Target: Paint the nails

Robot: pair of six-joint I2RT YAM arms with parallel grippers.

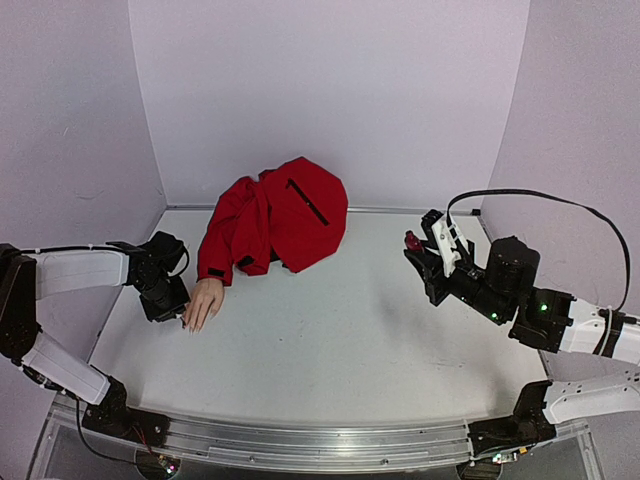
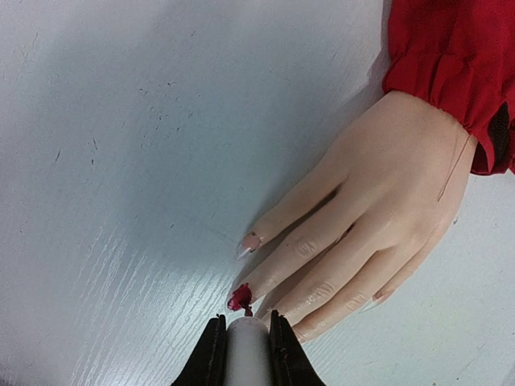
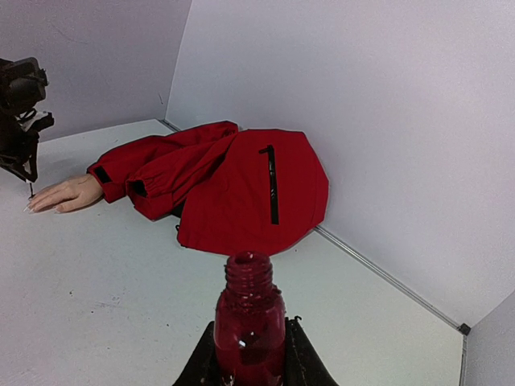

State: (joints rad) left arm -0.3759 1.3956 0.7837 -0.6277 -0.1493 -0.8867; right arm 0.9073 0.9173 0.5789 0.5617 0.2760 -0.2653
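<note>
Because the brush [image 2: 248,310] sits right at a fingertip, the coming stroke turns on one relation. The nails [image 2: 240,298] lie just ahead of the left pincer [image 2: 245,331], at the ends of fingers whose long axis runs from the sleeve cuff [image 2: 451,64] toward that pincer, so the brush meets each finger end-on. The left pincer is clamped tight on the white cap [image 2: 247,358] that carries the brush.

From above, the mannequin hand [image 1: 203,300] lies palm down at the left of the counter [image 1: 330,340], fingertips toward the near edge, with the red jacket [image 1: 280,220] heaped behind it. The left arm is by far the nearer one. The right pincer [image 3: 249,358] hovers well apart at the right, closed around the open polish bottle [image 3: 249,322], which stands upright in its grip.

One nail is coated dark red, a little unevenly, with the brush touching or just beside it. Its neighbour on the outer side is pale and bare, and the other fingertips are partly hidden behind the pincer. My judgement is that most of the painting is not yet done.
</note>
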